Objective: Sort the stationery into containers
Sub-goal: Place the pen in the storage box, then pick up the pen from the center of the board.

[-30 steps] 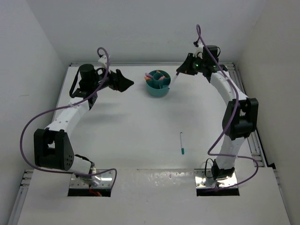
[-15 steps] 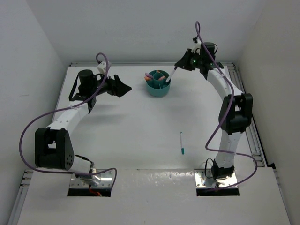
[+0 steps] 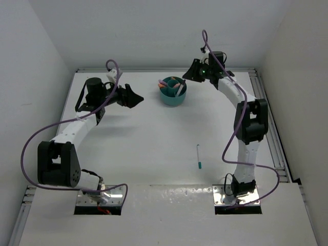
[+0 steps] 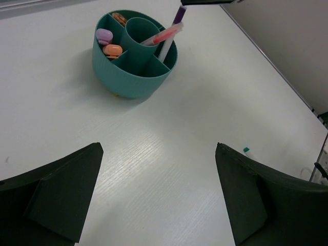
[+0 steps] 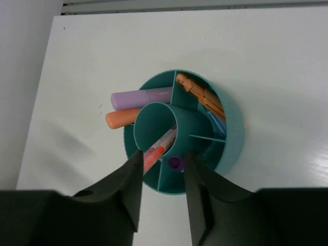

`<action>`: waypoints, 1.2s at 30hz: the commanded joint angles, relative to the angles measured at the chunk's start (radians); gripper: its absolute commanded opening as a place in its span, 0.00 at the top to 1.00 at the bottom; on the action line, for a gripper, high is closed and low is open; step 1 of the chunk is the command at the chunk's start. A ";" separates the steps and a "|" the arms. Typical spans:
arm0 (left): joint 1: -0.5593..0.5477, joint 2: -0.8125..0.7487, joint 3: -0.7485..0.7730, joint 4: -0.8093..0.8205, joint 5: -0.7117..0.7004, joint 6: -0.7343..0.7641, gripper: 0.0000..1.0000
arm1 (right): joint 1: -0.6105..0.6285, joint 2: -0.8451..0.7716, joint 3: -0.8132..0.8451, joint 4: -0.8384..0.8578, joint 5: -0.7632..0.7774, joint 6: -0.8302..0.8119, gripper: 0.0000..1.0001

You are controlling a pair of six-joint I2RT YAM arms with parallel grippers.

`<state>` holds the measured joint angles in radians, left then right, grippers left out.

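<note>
Right end effector (image 5: 162,156) shifted over cup (image 5: 236,123), pen (image 5: 176,163) inside

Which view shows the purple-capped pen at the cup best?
Left wrist: the purple-capped pen shows nearly full length, standing in an outer compartment of the teal cup. Right wrist sees only its purple end from above, inside the right gripper. Top external shows a tiny white sliver.

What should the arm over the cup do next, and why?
Probably lift the right pincer straight up. Its jaws look open, the purple-ended pen already stands in the teal cup, and a teal-ended pen lies waiting on the table.
</note>
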<state>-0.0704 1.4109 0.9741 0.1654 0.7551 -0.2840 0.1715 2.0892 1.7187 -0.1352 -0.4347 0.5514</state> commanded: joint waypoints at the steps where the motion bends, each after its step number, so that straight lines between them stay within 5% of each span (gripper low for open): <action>1: 0.004 -0.058 -0.002 0.003 0.015 0.051 0.02 | 0.011 -0.009 0.016 0.037 0.013 -0.001 0.61; 5: -0.019 -0.055 0.015 -0.026 0.009 0.078 0.00 | 0.011 -0.047 0.005 -0.003 0.020 -0.024 0.48; 11: -0.176 -0.050 0.055 -0.217 0.092 0.389 0.04 | -0.059 -0.200 -0.007 -0.090 -0.001 -0.041 0.48; 14: -0.291 0.011 0.162 -0.387 0.124 0.573 0.17 | -0.136 -0.305 -0.042 -0.174 -0.065 -0.068 0.47; 17: -0.480 0.101 0.326 -0.626 0.135 0.927 0.28 | -0.254 -0.410 -0.119 -0.300 -0.160 -0.122 0.48; 20: -0.634 0.224 0.500 -0.936 0.109 1.299 0.59 | -0.328 -0.510 -0.224 -0.464 -0.237 -0.212 0.48; 23: -0.771 0.328 0.590 -1.079 -0.003 1.506 0.66 | -0.388 -0.611 -0.402 -0.616 -0.303 -0.327 0.50; 29: -0.969 0.474 0.640 -1.098 -0.161 1.727 0.71 | -0.467 -0.753 -0.563 -0.759 -0.309 -0.442 0.51; 36: -1.046 0.687 0.788 -1.150 -0.289 1.804 0.74 | -0.564 -0.813 -0.625 -0.802 -0.358 -0.442 0.52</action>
<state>-1.1095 2.0750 1.6981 -0.9394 0.5285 1.4155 -0.3752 1.3121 1.0805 -0.9062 -0.7338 0.1513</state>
